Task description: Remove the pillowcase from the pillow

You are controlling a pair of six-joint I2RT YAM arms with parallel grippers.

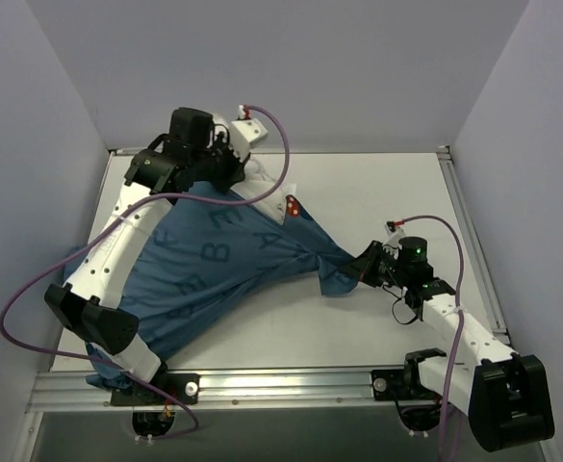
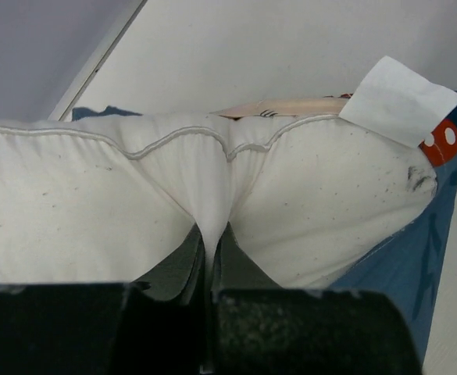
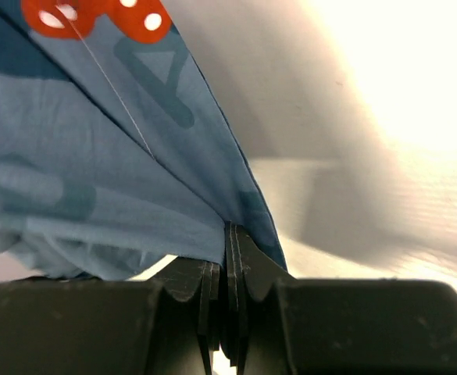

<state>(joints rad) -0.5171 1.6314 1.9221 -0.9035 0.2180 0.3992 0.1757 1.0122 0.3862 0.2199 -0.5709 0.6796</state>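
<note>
The pillowcase (image 1: 223, 265) covers most of the pillow (image 2: 95, 211), whose far end pokes out. The left hand (image 2: 210, 254) pinches that bare end; the right hand (image 3: 226, 234), right of the pillow, clamps blue cloth. Either thin pinch may slip under pull. The left wrist view shows bare pillow most clearly.

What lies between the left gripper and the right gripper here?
The dark blue letter-printed fabric pillowcase, pulled taut from the plump white pillow in the left gripper to the right gripper, which pinches its end; the top view shows it.
</note>
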